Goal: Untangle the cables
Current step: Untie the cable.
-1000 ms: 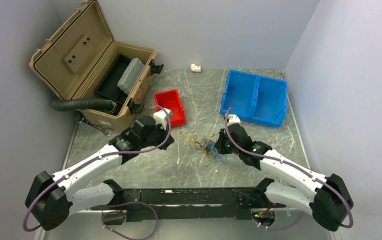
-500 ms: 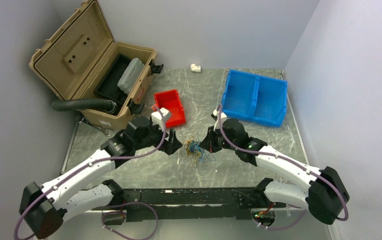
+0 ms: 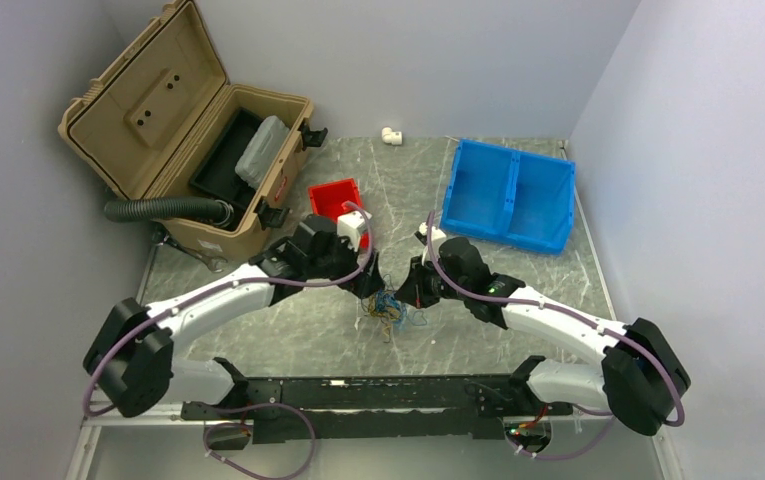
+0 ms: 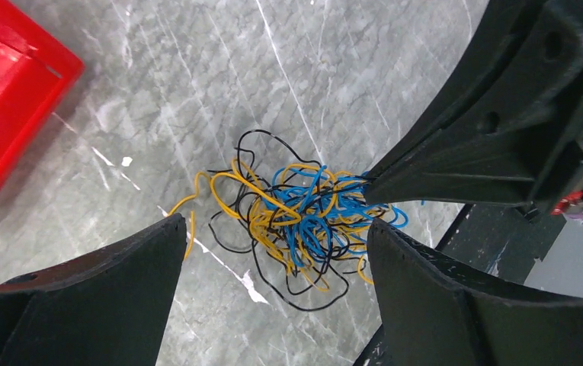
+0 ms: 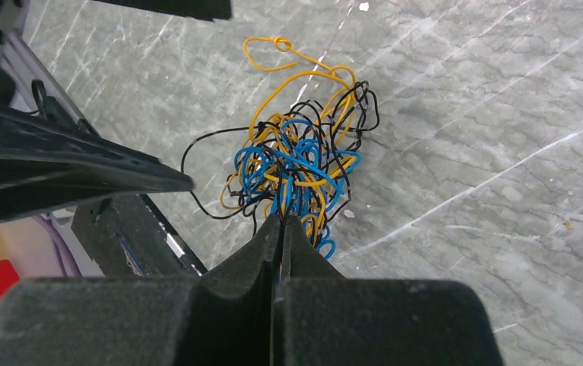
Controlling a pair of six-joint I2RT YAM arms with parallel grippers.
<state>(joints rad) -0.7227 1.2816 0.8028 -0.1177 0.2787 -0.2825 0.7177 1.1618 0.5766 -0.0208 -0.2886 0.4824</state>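
The cables [image 3: 390, 306] are a small tangle of thin orange-yellow, blue and black wire loops on the grey marble table, between the two arms. My right gripper [image 3: 411, 289] is shut on strands at the tangle's right edge; in the right wrist view its closed tips [image 5: 282, 221] pinch black wires of the cables [image 5: 297, 164]. My left gripper [image 3: 371, 288] stands open just left of the tangle. Seen from the left wrist, its fingers straddle the cables [image 4: 303, 217] with a wide gap around the left gripper [image 4: 277, 229], touching nothing.
A red bin [image 3: 343, 205] sits just behind the left gripper. A blue two-part bin [image 3: 508, 195] is at the back right. The open tan toolbox [image 3: 188, 140] with a black ribbed hose [image 3: 163, 208] stands back left. A white fitting [image 3: 391, 135] lies by the far wall.
The left arm swung right to the tangle and its gripper opened. The right gripper, still shut, pulled the cables leftward, and the tangle bunched tighter.
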